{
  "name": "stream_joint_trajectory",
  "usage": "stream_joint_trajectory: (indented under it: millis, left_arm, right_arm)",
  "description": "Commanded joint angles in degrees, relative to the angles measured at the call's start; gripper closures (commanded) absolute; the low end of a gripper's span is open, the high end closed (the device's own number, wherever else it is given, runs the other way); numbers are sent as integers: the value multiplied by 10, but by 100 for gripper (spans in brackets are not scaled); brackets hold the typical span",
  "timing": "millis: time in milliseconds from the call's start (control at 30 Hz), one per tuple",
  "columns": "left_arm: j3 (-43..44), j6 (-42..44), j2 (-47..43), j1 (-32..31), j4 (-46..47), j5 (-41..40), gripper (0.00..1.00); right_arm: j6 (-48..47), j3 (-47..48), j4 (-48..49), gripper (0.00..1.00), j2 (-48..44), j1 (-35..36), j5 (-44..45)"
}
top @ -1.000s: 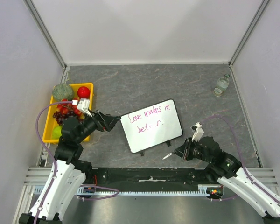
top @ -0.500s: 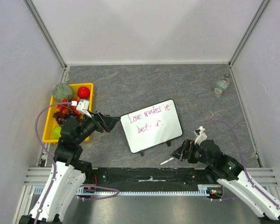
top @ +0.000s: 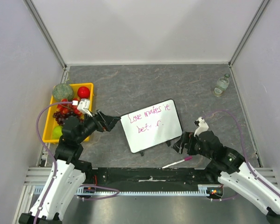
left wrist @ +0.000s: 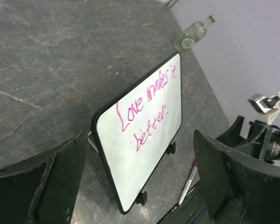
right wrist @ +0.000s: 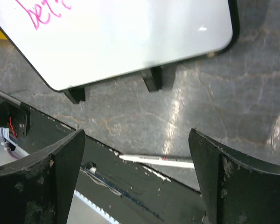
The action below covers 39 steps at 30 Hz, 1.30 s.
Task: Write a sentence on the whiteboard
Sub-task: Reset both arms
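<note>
So the pen (top: 177, 162) has been let go. A second back it was pinched in the right gripper (top: 177, 143), and now it's lying flat on the table (top: 130, 84) near the front edge, just in front of the whiteboard (top: 154, 135), pink end pointing right. The right gripper's jaws are spread wide with nothing between them, and it's hovering just off the board's near right corner. The left gripper (top: 115, 122) is gaping wide too, nothing held, parked just beside the board's left edge, pretty much where it was a second ago. The whiteboard is sat mid-table on its little black feet, turned a bit askew. The sentence (top: 149, 117) is written on it in pink over two lines and can be read as "Love makes it better". With the pen dropped and the words looking complete, the writing is most likely finished. Probably only the arms are left to be pulled back.
</note>
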Motion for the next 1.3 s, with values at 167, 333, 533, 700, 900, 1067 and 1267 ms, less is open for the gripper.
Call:
stream_joint_trajectory:
  millis: [167, 333, 533, 700, 900, 1067, 1267]
  left_arm:
    - [34, 8, 60, 1, -74, -74, 2]
    - [29, 11, 80, 1, -83, -125, 2]
    - [18, 21, 93, 1, -86, -216, 3]
    - [9, 37, 96, 1, -50, -250, 3]
    - [9, 62, 118, 1, -14, -250, 2]
    - [-3, 95, 129, 1, 29, -206, 1]
    - [-29, 119, 103, 1, 64, -189, 0]
  right_arm:
    - [-146, 97, 135, 2, 151, -2, 170]
    - [-240, 114, 241, 2, 151, -2, 308]
    - [-343, 72, 369, 2, 144, -2, 406]
    - [-369, 55, 382, 2, 194, -15, 451]
    - [-369, 42, 427, 2, 259, -117, 358]
    - [-354, 22, 461, 2, 282, -310, 155]
    - [-347, -22, 564, 2, 320, -468, 25]
